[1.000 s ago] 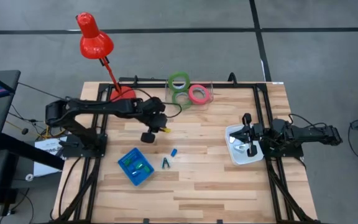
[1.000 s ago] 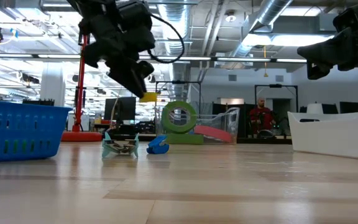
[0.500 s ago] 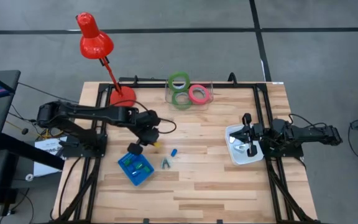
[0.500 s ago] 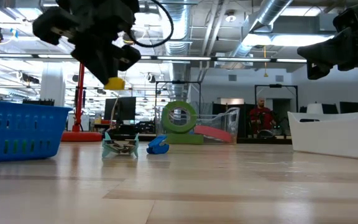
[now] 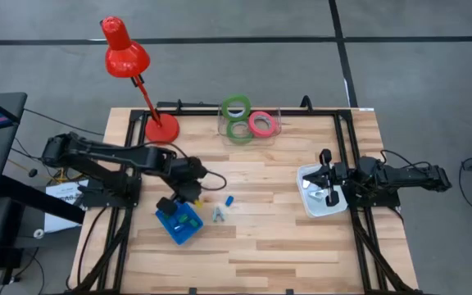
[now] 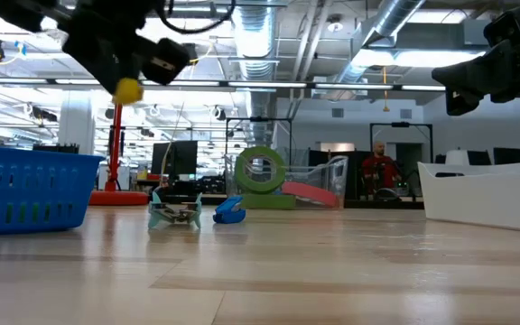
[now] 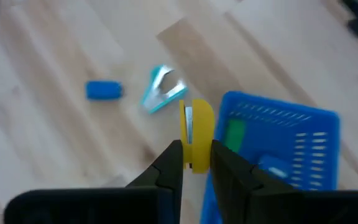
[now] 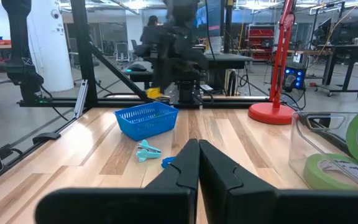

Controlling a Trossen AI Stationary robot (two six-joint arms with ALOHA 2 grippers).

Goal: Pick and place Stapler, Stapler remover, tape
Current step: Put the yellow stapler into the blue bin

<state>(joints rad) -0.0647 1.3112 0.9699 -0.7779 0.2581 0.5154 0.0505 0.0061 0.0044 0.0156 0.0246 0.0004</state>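
High view shows the wooden table (image 5: 285,246) with the red lamp (image 5: 125,49) at its far left corner, standing clear of the working area. Next in size, the left arm reaches in over the blue basket (image 5: 179,220), presumably so its load can drop straight inside. The right arm waits at the table's right edge above the white tray (image 5: 308,205), out of the other arm's way, and the right gripper (image 8: 197,163) has its fingers pressed together on nothing.

The tape (image 5: 238,109) sits in a clear bin (image 5: 273,123) at the far edge: two green rings and a pink-red one, not yet moved.

The left gripper (image 7: 195,155) pinches a small yellow piece (image 7: 196,130) between its fingertips, probably a small stapler, though I cannot be sure. It hangs just beside the basket's rim, above the table. The basket already holds a green piece (image 7: 234,134).

Smallest, lying on the bare wood beside the basket: a teal staple remover (image 5: 218,215) and a little blue piece (image 5: 229,200) near it, apparently waiting their turn.
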